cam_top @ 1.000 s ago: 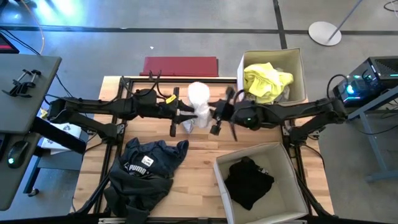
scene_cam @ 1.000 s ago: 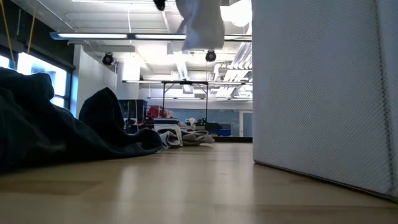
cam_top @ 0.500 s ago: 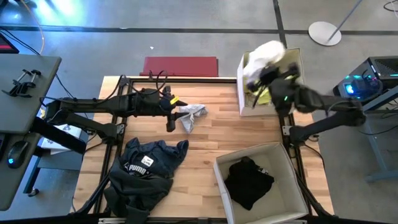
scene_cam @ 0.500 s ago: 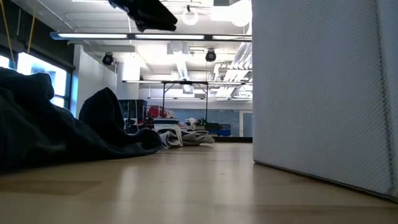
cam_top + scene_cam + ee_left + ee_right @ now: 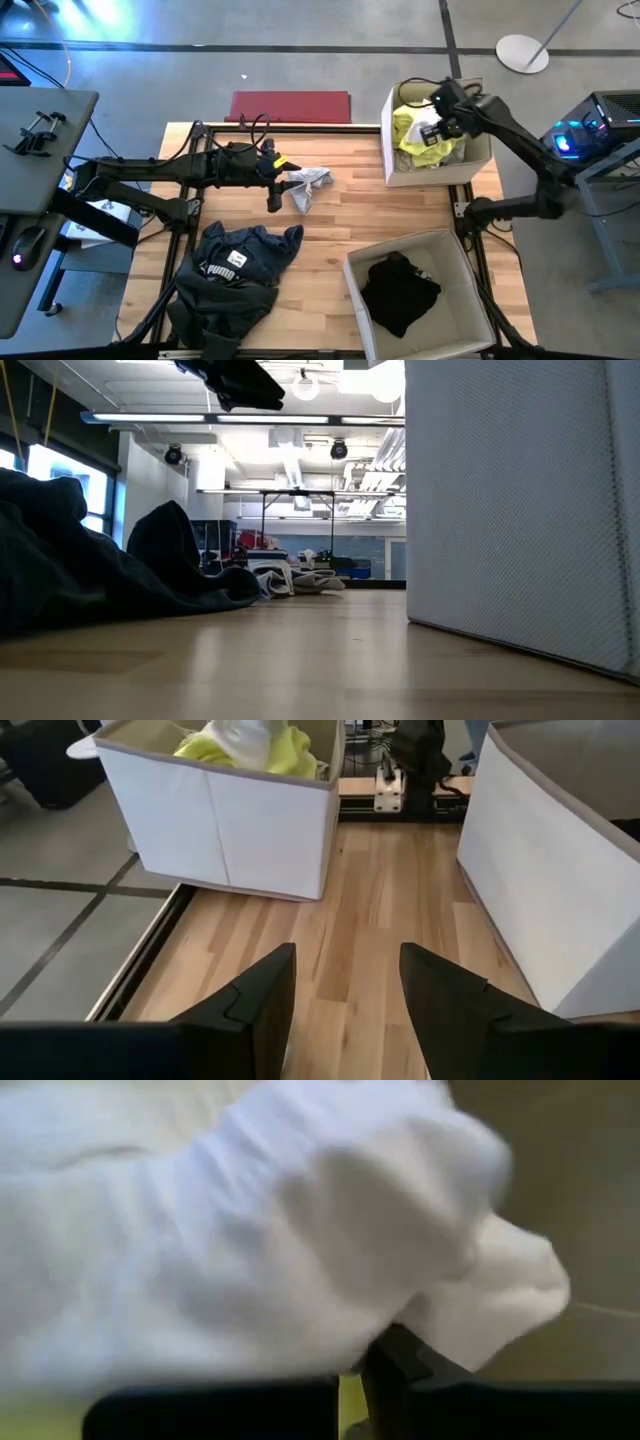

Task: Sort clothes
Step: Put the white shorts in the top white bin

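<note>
My right gripper (image 5: 438, 122) is over the far white box (image 5: 478, 100), shut on a white garment (image 5: 250, 1230) that fills its wrist view. The white garment also shows in the left wrist view (image 5: 245, 735), on top of a neon yellow garment (image 5: 420, 140) in that box. My left gripper (image 5: 283, 185) is open and empty above the table's middle. Right beside it, a patterned grey-white garment (image 5: 308, 184) lies crumpled on the wood. A navy Puma garment (image 5: 235, 270) lies at the near left. A black garment (image 5: 400, 292) lies in the near box (image 5: 455, 250). My right gripper has the white garment bunched right at its fingers (image 5: 400, 1365), coming from above into the far box. The cloth itself hides the place of contact, so the part and the number of layers do not show. In the left wrist view the garment rests on the yellow one.
A flat red mat (image 5: 290, 105) lies beyond the table's far edge. The near box's wall (image 5: 520, 510) fills the right of the low view. Bare wood (image 5: 360, 215) lies between the two boxes and the grey-white garment.
My right gripper has lifted the white garment from the table's middle, swung it toward the far right, and lowered it over the far box. The grey-white garment stayed on the table beside my left gripper and now lies uncovered.
</note>
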`<state>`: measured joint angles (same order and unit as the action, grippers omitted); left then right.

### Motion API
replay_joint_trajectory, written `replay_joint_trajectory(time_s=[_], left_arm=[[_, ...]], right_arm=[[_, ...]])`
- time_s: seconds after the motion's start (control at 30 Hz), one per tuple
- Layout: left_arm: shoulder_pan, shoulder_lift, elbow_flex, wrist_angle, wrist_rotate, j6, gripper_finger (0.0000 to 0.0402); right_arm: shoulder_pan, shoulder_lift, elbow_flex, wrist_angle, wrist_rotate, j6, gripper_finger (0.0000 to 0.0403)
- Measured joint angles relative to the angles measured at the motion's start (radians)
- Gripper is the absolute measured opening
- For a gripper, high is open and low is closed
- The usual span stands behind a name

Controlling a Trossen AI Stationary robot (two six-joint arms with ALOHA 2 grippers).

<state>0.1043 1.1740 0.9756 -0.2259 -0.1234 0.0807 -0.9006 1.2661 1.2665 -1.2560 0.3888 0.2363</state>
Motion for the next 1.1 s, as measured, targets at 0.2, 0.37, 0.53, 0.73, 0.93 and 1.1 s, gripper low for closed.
replay_joint_trajectory(time_s=[0.2,0.37,0.53,0.73,0.93,1.1], left_arm=[[0.000,0.000,0.000,-0.024,-0.001,0.000,0.0169],[0.000,0.000,0.000,-0.061,0.000,-0.001,0.0169],[0.000,0.000,0.000,-0.087,0.000,-0.024,0.0169],[0.000,0.000,0.000,-0.092,0.000,-0.024,0.0169],[0.000,0.000,0.000,-0.092,0.000,-0.025,0.0169],[0.000,0.000,0.000,-0.084,0.000,-0.034,0.0169]], right_arm=[[0.019,0.124,-0.005,-0.010,-0.030,-0.024,0.0009],[-0.011,0.239,-0.003,-0.062,-0.024,-0.023,0.0012],[-0.027,0.306,-0.004,-0.115,0.004,-0.012,0.0048],[-0.025,0.277,-0.005,-0.121,-0.005,-0.040,0.0148],[0.005,0.183,0.024,-0.117,-0.034,-0.004,0.0209],[0.061,0.090,0.117,-0.159,0.026,0.107,0.0210]])
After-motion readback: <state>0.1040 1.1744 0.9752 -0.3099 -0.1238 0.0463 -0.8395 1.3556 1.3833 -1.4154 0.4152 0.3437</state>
